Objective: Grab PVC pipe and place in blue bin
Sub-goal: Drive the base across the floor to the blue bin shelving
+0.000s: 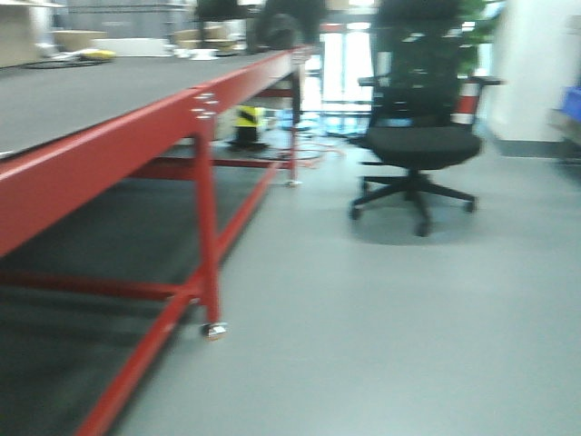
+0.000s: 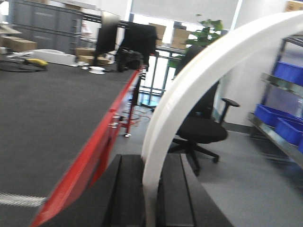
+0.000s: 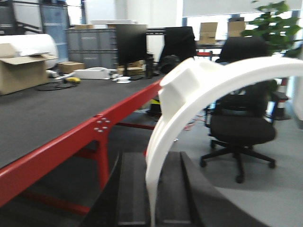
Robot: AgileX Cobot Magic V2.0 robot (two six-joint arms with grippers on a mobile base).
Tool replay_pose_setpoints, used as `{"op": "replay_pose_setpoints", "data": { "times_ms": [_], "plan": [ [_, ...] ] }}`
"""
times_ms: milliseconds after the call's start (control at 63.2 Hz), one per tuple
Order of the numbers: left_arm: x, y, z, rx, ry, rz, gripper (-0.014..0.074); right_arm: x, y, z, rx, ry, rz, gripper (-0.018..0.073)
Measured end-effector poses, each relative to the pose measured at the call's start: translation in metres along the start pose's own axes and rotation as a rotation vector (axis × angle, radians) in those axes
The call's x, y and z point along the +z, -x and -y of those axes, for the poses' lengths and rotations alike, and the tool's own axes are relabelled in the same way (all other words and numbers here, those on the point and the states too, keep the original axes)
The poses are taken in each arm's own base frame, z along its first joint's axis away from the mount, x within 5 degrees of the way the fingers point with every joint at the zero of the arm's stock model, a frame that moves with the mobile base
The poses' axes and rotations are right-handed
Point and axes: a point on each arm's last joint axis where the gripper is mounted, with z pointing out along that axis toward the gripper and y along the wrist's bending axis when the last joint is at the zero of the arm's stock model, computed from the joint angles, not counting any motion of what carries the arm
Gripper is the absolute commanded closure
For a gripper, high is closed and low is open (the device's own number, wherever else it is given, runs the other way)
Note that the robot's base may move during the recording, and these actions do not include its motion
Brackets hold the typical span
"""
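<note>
Nearest, the left jaws clamp a white curved pipe [image 2: 199,75]; the right jaws likewise grip pipe [image 3: 189,99]. Pick-up judged complete. Blue bins [image 2: 284,125] sit on a shelf [image 2: 279,85] well apart from the desk [image 2: 47,118]; placing remains.

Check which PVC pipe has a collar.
Right pipe, in the right gripper: blocky collar on its bend. Left pipe, in the left gripper, is smooth.
</note>
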Motion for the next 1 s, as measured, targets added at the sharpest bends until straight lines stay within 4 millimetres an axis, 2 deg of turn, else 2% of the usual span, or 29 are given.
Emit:
{"op": "replay_pose_setpoints", "data": {
  "times_ms": [997],
  "plan": [
    [0.0,0.0,0.0,0.0,0.0,0.0,0.0708,0.0,0.0,0.0,0.0,0.0,0.0,0.0721]
  ]
}}
